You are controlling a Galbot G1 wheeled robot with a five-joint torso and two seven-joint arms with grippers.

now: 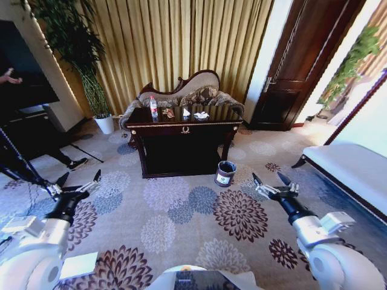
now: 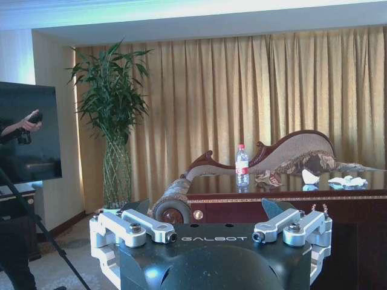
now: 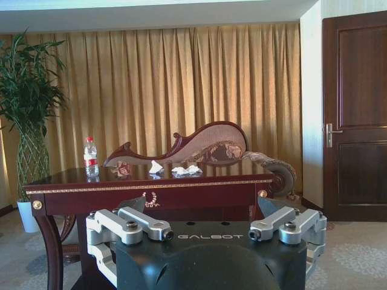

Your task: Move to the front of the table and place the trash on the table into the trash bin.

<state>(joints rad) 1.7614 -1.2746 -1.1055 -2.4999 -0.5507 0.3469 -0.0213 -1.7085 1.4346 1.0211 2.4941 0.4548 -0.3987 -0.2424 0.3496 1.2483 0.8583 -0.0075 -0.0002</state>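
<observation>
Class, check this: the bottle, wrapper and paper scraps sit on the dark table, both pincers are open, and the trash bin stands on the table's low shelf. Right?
Not quite. The trash bin stands on the carpet beside the table, as the head view shows. The rest holds.

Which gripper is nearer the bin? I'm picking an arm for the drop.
Right. The right gripper hangs just right of the bin; the left gripper is far to its left, past the table's other end.

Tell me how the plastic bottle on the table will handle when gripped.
The bottle stands upright, tall and narrow, so a sideways nudge may tip it, and it would probably roll once down. Clear thin plastic likely flexes under squeeze. How full it is cannot be told, so weight is uncertain.
</observation>
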